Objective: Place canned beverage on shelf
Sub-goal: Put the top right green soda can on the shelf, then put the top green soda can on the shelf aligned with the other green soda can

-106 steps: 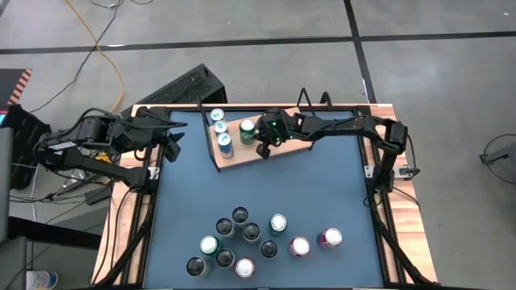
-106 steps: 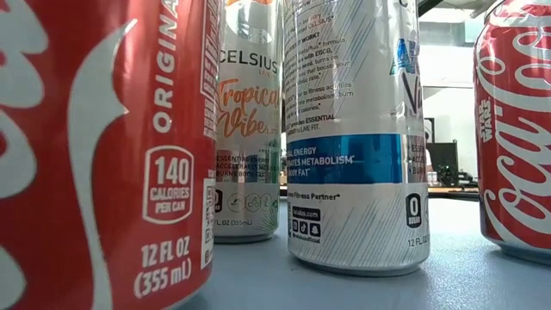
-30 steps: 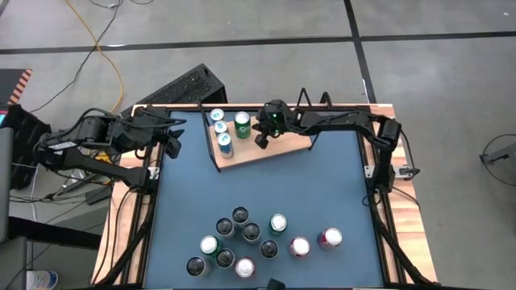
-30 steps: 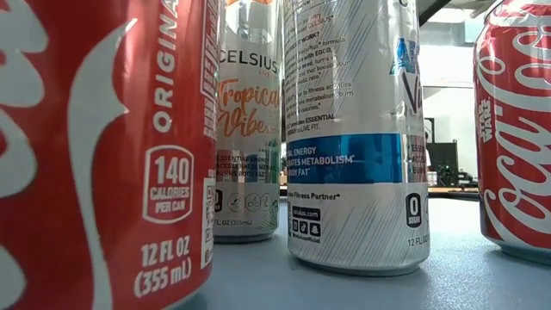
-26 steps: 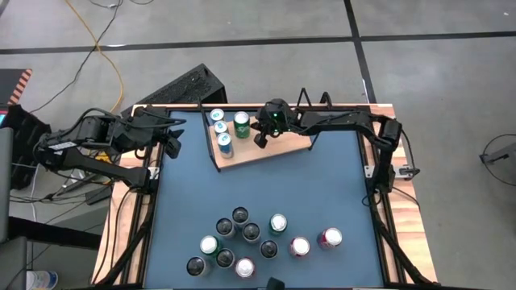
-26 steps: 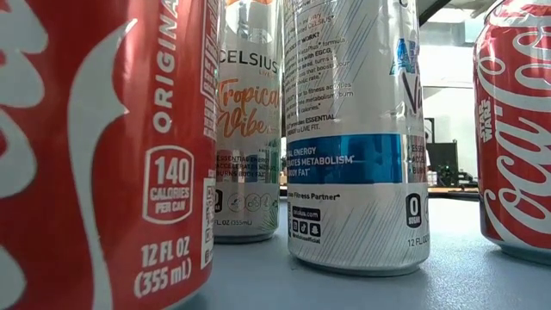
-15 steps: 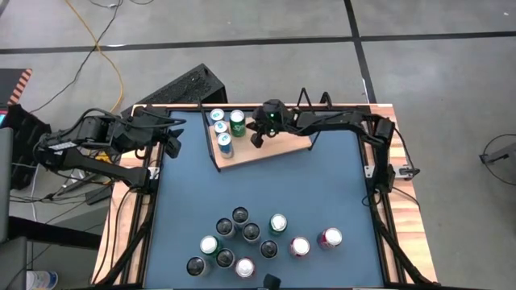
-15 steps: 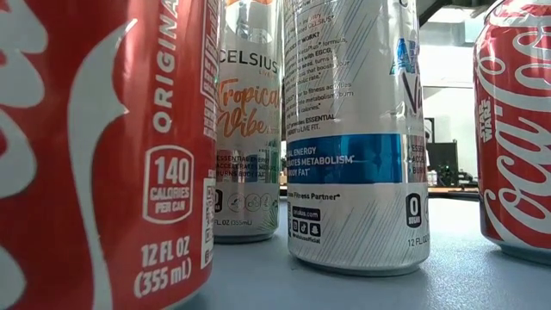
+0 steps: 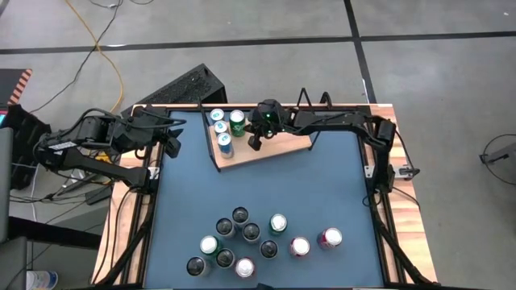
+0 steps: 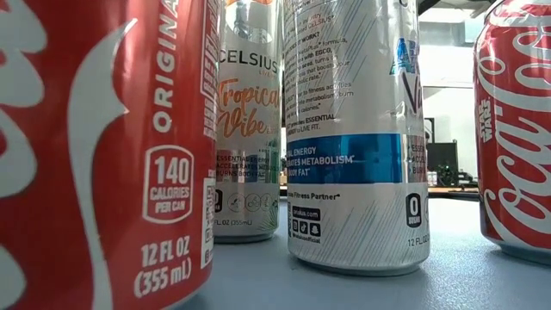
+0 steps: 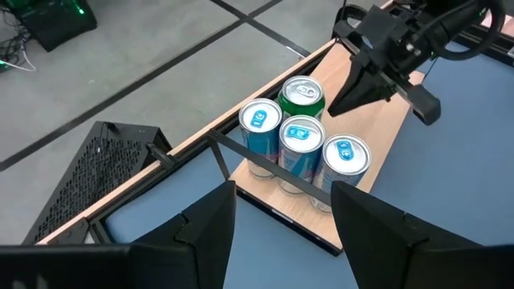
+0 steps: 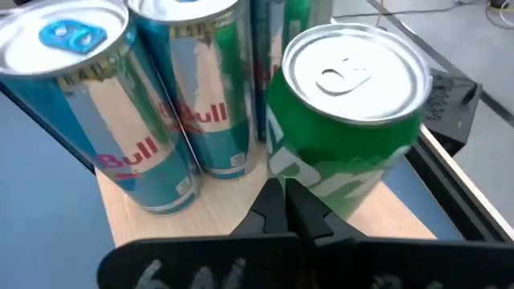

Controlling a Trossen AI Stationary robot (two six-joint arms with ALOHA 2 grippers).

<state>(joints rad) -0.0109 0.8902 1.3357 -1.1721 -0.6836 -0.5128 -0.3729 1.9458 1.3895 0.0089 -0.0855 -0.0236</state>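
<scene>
Pushing, not carrying: right gripper (image 9: 255, 142) has fingers pressed together, tips against the side of the green can (image 9: 237, 122), nudging it upright into the far left corner of the shelf (image 9: 278, 149) beside three blue Red Bull cans (image 9: 221, 129). To do it well: keep contact low on the can wall so it slides and doesn't tip, push slow and straight toward the wire frame, stop once it touches its neighbours, then back off along the same line to avoid dragging it. Left gripper (image 11: 283, 221) parked over the desk's (image 9: 322, 193) left rim, fingers apart, holding nothing, looking at the shelf. Remaining cans clustered at the near side of the desk (image 9: 242, 242). Readable text: "Red Bull" on the blue cans in right wrist view; green can lettering only partly visible, brand not certain. Low view: red can (image 10: 103, 155) reads "ORIGINAL", "140 CALORIES PER CAN", "12 FL OZ (355 mL)"; Celsius can (image 10: 248, 129) reads "CELSIUS", "Tropical Vibe"; white-and-blue can (image 10: 353, 138) shows "METABOLISM", "0 SUGAR", "12 FL OZ"; Coca-Cola can (image 10: 515, 129) with a Star Wars mark.
</scene>
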